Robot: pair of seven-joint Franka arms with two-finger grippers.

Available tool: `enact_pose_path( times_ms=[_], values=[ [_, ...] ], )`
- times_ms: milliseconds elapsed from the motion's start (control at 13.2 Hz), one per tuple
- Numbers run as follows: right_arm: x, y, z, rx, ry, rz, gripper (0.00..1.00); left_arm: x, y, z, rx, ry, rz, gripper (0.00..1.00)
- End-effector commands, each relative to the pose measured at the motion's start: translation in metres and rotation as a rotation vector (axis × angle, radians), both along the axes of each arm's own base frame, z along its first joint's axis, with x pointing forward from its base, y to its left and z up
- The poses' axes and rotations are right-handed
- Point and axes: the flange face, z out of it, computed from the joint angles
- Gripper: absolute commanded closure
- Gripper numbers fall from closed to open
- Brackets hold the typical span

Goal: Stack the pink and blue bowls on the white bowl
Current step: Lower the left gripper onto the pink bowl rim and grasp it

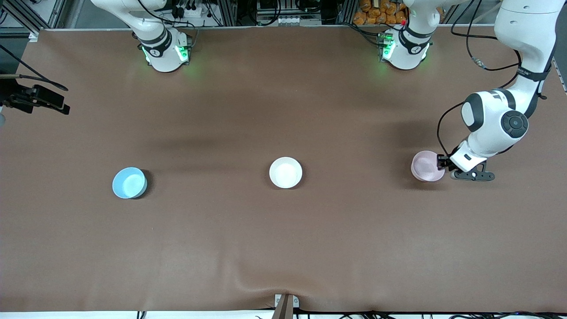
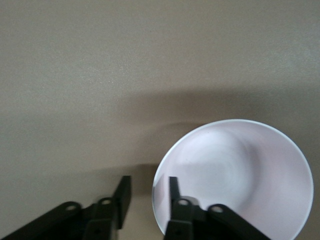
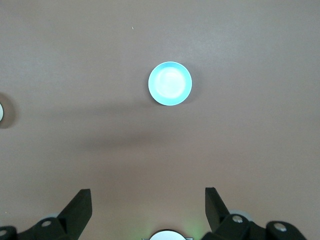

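Bowls first: nothing is stacked yet. Our light blue plastic bowl (image 1: 129, 182) sits toward the right arm's end, under our raised right gripper (image 3: 148, 205), jaws spread. Our round white plastic bowl (image 1: 285, 172) waits mid-table. Our left gripper (image 2: 146, 192) straddles the pale pink plastic bowl (image 1: 427, 165)'s rim, jaws narrowed but not visibly pinching.

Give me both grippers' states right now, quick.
Left gripper: fingers astride the pink bowl rim, not yet shut on it.
Right gripper: open, empty, high over the table.
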Motion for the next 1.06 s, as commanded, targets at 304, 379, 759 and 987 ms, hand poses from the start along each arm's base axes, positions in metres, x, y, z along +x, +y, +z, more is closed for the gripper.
enact_pose_path(
  times_ms=[304,379,759,987],
  values=[
    [0.003,-0.002,0.002,0.006,0.008,-0.015,0.0,0.005,-0.007,0.001,-0.025,-0.012,0.034,1.0],
    [0.003,-0.002,0.003,0.006,0.006,-0.015,0.0,0.005,-0.01,0.001,-0.028,-0.014,0.031,1.0],
    [0.002,-0.002,0.005,0.006,0.009,-0.015,0.0,0.029,-0.046,0.037,-0.116,0.015,0.045,1.0],
    [0.002,-0.002,0.005,0.006,0.009,-0.015,0.0,0.057,-0.092,0.077,-0.178,0.056,0.105,1.0]
  ],
)
